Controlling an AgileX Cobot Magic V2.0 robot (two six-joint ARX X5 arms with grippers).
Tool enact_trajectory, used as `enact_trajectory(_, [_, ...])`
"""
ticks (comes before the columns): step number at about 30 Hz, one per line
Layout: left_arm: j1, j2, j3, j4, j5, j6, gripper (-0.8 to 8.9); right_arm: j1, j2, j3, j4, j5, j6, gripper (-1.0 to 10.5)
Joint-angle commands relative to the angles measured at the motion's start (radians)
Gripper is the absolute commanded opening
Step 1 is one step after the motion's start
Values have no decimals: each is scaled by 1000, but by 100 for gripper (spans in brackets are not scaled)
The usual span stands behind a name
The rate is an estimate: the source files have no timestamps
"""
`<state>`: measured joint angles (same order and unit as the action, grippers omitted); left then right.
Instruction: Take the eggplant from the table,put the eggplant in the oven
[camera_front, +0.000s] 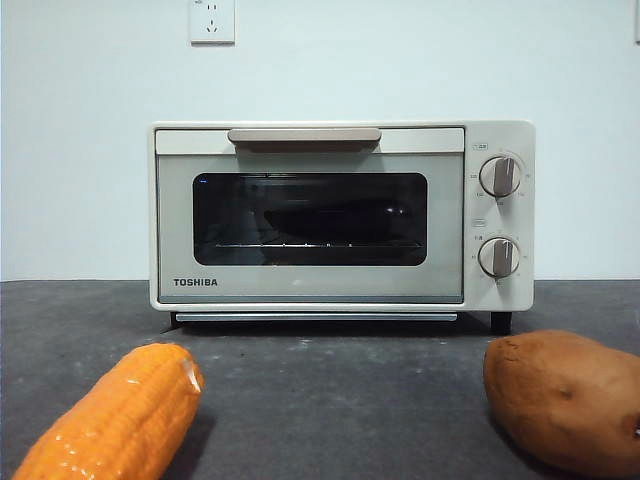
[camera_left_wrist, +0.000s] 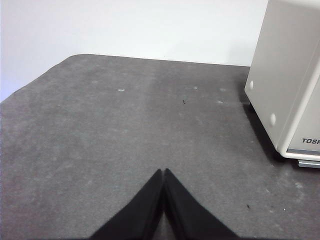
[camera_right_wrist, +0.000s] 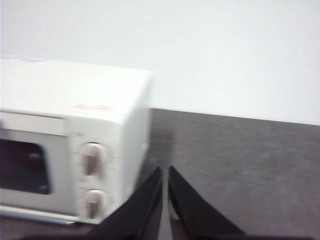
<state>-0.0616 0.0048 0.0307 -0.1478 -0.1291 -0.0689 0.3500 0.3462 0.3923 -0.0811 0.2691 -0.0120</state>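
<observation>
The cream-white oven (camera_front: 310, 290) stands on the dark grey table (camera_front: 330, 390) with its door shut. Behind the dark glass a dim long dark shape (camera_front: 320, 218) lies above the wire rack. I cannot tell whether it is the eggplant, and no eggplant shows on the table. My left gripper (camera_left_wrist: 163, 171) is shut and empty over bare table (camera_left_wrist: 125, 130), off the oven's (camera_left_wrist: 285, 75) left side. My right gripper (camera_right_wrist: 165, 169) is shut and empty, well short of the oven's (camera_right_wrist: 75, 90) knob-side front corner.
An orange corn cob (camera_front: 120, 415) lies near the front left. Near the front right is a brown sweet potato (camera_front: 565, 400). A white wall with a socket (camera_front: 212, 20) stands behind the oven. Neither arm shows in the front view.
</observation>
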Motion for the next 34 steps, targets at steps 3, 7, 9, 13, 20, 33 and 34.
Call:
enact_trajectory(3, [1,-2,-27,11,-2,8,6,-179,-114,-145,102,-209,-13,6])
enact_trajectory(7, [1,-2,-27,11,-2,8,6,-267,-200,-250,109,-359,8,6])
enact_trajectory(9, [1,-2,-27,11,-2,8,6,-289,-236,-296,109,-391,22,6])
enact_trajectory(13, [1,-2,-27,11,-2,8,6,-302,-294,-365,101,-404,74,6])
enact_trajectory(20, [1,-2,-27,11,-2,8,6,-302,-343,-382,24,-401,116,6])
enact_trajectory(33, [1,-2,-27,12,-2,8,6,-302,-343,-382,36,-399,116,6])
enact_trajectory(34, [1,-2,-27,12,-2,8,6,-302,-343,-382,36,-399,116,6])
